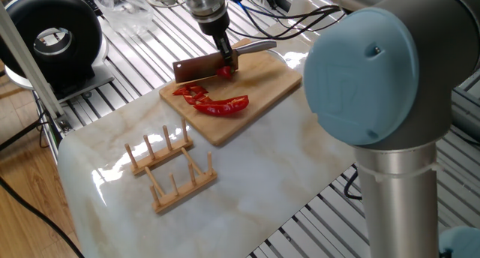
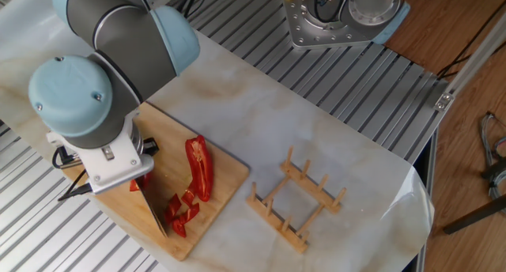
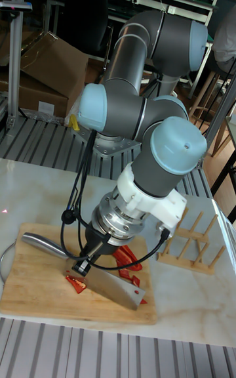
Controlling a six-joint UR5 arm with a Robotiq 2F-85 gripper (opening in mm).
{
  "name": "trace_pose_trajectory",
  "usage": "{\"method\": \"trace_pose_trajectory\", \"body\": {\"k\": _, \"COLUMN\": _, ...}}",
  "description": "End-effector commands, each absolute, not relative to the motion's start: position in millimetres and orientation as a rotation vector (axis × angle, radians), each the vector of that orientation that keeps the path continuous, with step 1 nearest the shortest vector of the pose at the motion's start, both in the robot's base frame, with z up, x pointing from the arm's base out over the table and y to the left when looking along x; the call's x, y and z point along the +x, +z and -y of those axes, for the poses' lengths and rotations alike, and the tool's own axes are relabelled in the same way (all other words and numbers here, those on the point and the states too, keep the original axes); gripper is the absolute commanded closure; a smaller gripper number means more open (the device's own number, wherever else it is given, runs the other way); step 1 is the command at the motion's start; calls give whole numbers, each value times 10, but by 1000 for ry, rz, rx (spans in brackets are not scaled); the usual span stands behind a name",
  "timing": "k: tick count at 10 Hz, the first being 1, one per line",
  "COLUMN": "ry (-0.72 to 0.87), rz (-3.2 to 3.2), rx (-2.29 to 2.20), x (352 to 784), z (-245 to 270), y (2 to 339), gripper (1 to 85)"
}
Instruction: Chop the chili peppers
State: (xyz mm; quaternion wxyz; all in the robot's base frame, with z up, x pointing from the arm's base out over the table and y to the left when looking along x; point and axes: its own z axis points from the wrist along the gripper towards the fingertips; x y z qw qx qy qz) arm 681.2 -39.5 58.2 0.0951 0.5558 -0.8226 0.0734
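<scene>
Chili peppers lie on a wooden cutting board (image 1: 262, 85): one long curved red half (image 1: 226, 106) and several small cut bits (image 1: 191, 93) beside it. My gripper (image 1: 227, 61) is shut on the blade of a cleaver (image 1: 199, 69), next to the handle, and the blade edge rests on the board just behind the bits. A small red piece (image 1: 223, 73) sits by the fingers. In the other fixed view the long half (image 2: 199, 168) and the bits (image 2: 182, 213) lie right of the blade (image 2: 155, 217), and the arm hides the gripper. The tall fixed view shows the gripper (image 3: 88, 263) on the cleaver (image 3: 115, 286).
A wooden dish rack (image 1: 169, 168) stands on the marble tabletop in front of the board, also seen as the rack (image 2: 296, 201). A black round device (image 1: 52, 37) and a clear plastic bag (image 1: 124, 7) sit at the back left. The arm's base (image 2: 340, 19) is bolted at the far side.
</scene>
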Motion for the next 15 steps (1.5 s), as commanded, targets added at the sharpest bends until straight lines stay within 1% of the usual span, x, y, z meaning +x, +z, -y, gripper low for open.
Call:
{"method": "trace_pose_trajectory", "body": {"k": 1, "ry": 176, "rz": 2471, "rx": 1663, "x": 6788, "z": 361, "y": 578, "gripper": 843}}
{"method": "trace_pose_trajectory", "body": {"k": 3, "ry": 173, "rz": 2471, "rx": 1645, "x": 6802, "z": 257, "y": 699, "gripper": 843}}
{"method": "trace_pose_trajectory", "body": {"k": 4, "ry": 135, "rz": 2488, "rx": 1641, "x": 6799, "z": 190, "y": 672, "gripper": 843}}
{"method": "trace_pose_trajectory", "body": {"k": 5, "ry": 82, "rz": 2514, "rx": 1653, "x": 6791, "z": 145, "y": 551, "gripper": 843}}
{"method": "trace_pose_trajectory", "body": {"k": 6, "ry": 81, "rz": 2520, "rx": 1652, "x": 6797, "z": 161, "y": 477, "gripper": 843}}
{"method": "trace_pose_trajectory", "body": {"k": 7, "ry": 96, "rz": 2514, "rx": 1647, "x": 6802, "z": 174, "y": 460, "gripper": 843}}
{"method": "trace_pose_trajectory", "body": {"k": 9, "ry": 216, "rz": 2481, "rx": 1592, "x": 6881, "z": 86, "y": 689, "gripper": 843}}
{"method": "trace_pose_trajectory", "body": {"k": 10, "ry": 236, "rz": 2480, "rx": 1577, "x": 6917, "z": -4, "y": 750, "gripper": 843}}
{"method": "trace_pose_trajectory", "body": {"k": 11, "ry": 219, "rz": 2493, "rx": 1572, "x": 6923, "z": -46, "y": 718, "gripper": 843}}
{"method": "trace_pose_trajectory", "body": {"k": 12, "ry": 162, "rz": 2519, "rx": 1596, "x": 6924, "z": -31, "y": 527, "gripper": 843}}
{"method": "trace_pose_trajectory", "body": {"k": 13, "ry": 173, "rz": 2517, "rx": 1594, "x": 6919, "z": 49, "y": 453, "gripper": 843}}
{"method": "trace_pose_trajectory", "body": {"k": 14, "ry": 188, "rz": 2511, "rx": 1589, "x": 6913, "z": 90, "y": 439, "gripper": 843}}
{"method": "trace_pose_trajectory", "body": {"k": 15, "ry": 253, "rz": 2477, "rx": 1572, "x": 6938, "z": 120, "y": 573, "gripper": 843}}
